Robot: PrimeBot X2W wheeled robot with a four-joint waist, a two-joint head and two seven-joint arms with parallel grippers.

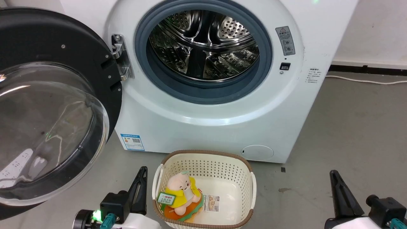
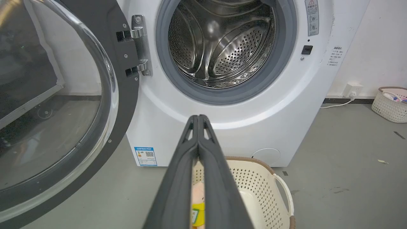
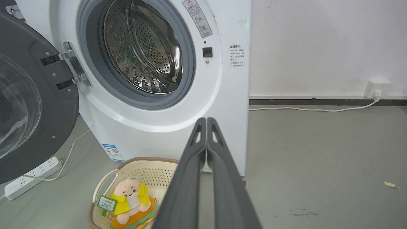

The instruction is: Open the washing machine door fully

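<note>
One white washing machine (image 1: 222, 127) is standing with its steel drum exposed. Its one washing machine door (image 1: 47, 31) is hanging wide open on the hinge, at the robot's left. One cream laundry basket (image 1: 206, 167) is sitting just before the machine and holding one plush toy (image 1: 181, 194). Two grippers are hovering low, the left gripper (image 1: 144, 169) and the right gripper (image 1: 333, 173). Each has its fingers pressed together on nothing. Grey concrete floor (image 1: 349, 133), white wall (image 3: 318, 47).

The right gripper (image 3: 206, 120) rises from the bottom centre, jaws pressed together. The washing machine (image 3: 159, 127) stands in the upper left, its steel drum (image 3: 143, 47) exposed. The washing machine door (image 3: 60, 105) hangs swung wide at the left edge. At lower left, a cream basket (image 3: 143, 165) holds a plush toy (image 3: 130, 197), and a white power strip (image 3: 31, 178) lies on the floor (image 3: 318, 159)
</note>
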